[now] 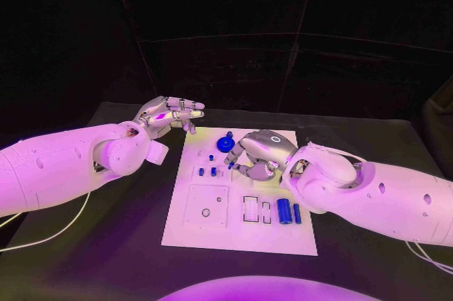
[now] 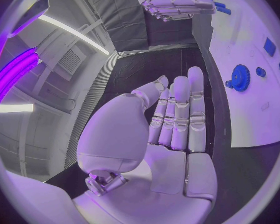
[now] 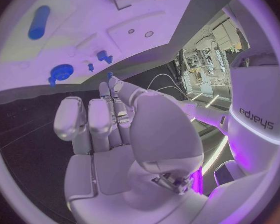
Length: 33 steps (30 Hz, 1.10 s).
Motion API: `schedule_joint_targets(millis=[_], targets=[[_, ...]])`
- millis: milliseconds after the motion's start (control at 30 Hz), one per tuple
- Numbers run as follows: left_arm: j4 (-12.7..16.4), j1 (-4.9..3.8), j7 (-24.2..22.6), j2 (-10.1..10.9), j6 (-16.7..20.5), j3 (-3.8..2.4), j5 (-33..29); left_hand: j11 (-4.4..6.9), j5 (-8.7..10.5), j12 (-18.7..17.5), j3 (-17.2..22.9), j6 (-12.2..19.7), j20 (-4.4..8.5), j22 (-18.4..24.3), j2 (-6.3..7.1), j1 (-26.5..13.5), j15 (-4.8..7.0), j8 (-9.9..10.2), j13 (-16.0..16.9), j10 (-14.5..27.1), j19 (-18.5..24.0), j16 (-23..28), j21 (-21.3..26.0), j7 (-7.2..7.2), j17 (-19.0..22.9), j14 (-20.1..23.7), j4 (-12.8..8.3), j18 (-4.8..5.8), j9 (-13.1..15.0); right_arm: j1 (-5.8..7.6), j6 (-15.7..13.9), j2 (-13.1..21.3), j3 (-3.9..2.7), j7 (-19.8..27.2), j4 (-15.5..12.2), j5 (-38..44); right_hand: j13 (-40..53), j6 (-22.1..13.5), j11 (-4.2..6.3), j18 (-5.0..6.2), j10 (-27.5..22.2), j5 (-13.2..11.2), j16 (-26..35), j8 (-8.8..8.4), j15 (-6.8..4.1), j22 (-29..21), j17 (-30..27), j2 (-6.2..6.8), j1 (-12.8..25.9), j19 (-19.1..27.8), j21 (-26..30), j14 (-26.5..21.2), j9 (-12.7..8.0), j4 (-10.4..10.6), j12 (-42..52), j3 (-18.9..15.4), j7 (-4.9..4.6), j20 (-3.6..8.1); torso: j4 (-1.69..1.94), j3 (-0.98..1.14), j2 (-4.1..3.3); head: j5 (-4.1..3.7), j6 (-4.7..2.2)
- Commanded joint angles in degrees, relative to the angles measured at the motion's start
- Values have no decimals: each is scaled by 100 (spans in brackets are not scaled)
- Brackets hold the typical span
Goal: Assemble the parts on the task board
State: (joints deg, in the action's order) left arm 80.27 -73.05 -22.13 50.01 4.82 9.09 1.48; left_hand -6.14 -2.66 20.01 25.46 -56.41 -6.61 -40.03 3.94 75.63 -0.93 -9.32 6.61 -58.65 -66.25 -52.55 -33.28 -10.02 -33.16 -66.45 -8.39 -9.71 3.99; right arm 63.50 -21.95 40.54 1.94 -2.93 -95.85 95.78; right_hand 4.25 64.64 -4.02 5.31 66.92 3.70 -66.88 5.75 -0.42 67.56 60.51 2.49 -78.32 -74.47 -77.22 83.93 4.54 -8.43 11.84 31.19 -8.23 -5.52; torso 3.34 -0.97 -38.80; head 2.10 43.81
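Right hand (image 1: 256, 155) is hovering over the board's (image 1: 241, 239) middle, fingers curled down, holding a small blue peg at the fingertips; the blue gear (image 1: 226, 144) is lying just beside it on the board. Left hand (image 1: 170, 114) is hanging off the board's far left corner, fingers straight together, empty.

Robotics lab/demo booth: black-draped table (image 1: 113, 248), dark curtain backdrop (image 1: 283, 59) at 12 o'clock, ceiling light strips (image 2: 71, 32), equipment racks (image 3: 199, 67).
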Motion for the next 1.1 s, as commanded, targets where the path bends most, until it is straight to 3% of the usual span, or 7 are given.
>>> schedule_joint_targets(millis=[33, 400, 733, 1100], targets=[[28, -11, -34, -19, -53, -5, -30, -2, -16, 39, -1, 1, 8, 8, -37, 38, -16, -26, 6, 45, 38, 31, 33, -21, 5, 44, -28, -72, -7, -79, 308, -95, 34, 104, 95, -24, 3, -15, -36, -31, -24, 21, -18, -24, -4, -6, -12, -16, 56, -20, -15, 163, 6, 4, -37, 30, -15, -12, -14, 2, 1, 45, 24], [35, -12, -41, -82, -53, -5, -30, -2, -16, 39, -1, 1, 8, 8, -37, 38, -16, -26, 6, 45, 38, 31, 33, -21, 5, 44, -28, -72, -7, -346, 679, -475, 106, 98, 395, 203, -2, -29, -44, -29, -39, 20, -19, -34, 2, -11, -17, -12, 63, -10, -14, 159, 2, 1, -55, 34, -23, -17, 4, 8, -9, 112, 50], [23, -12, -40, -100, -45, -5, -30, -4, -16, 46, -4, 7, 7, 9, -43, 39, -18, -25, 7, 53, 42, 32, 35, -23, 12, 47, -29, -71, -8, -429, 724, -596, 115, 139, 419, 262, -5, -43, -51, -29, -53, 20, -14, -44, 8, -11, -30, -9, 69, -5, -15, 154, -1, -2, -71, 36, -30, -22, -16, 10, -10, 180, 92], [10, -12, -31, -116, -52, -5, -30, -12, -16, 58, -15, 44, 4, 10, -46, 43, -23, -10, 6, 80, 47, 34, 38, -33, 28, 53, -37, -70, -15, -464, 770, -657, 118, 120, 449, 350, -6, -45, -53, -28, -55, 20, -18, -46, 10, -12, -27, -9, 73, -2, -15, 153, -2, -2, -74, 36, -32, -24, -12, 9, -8, 185, 108]])
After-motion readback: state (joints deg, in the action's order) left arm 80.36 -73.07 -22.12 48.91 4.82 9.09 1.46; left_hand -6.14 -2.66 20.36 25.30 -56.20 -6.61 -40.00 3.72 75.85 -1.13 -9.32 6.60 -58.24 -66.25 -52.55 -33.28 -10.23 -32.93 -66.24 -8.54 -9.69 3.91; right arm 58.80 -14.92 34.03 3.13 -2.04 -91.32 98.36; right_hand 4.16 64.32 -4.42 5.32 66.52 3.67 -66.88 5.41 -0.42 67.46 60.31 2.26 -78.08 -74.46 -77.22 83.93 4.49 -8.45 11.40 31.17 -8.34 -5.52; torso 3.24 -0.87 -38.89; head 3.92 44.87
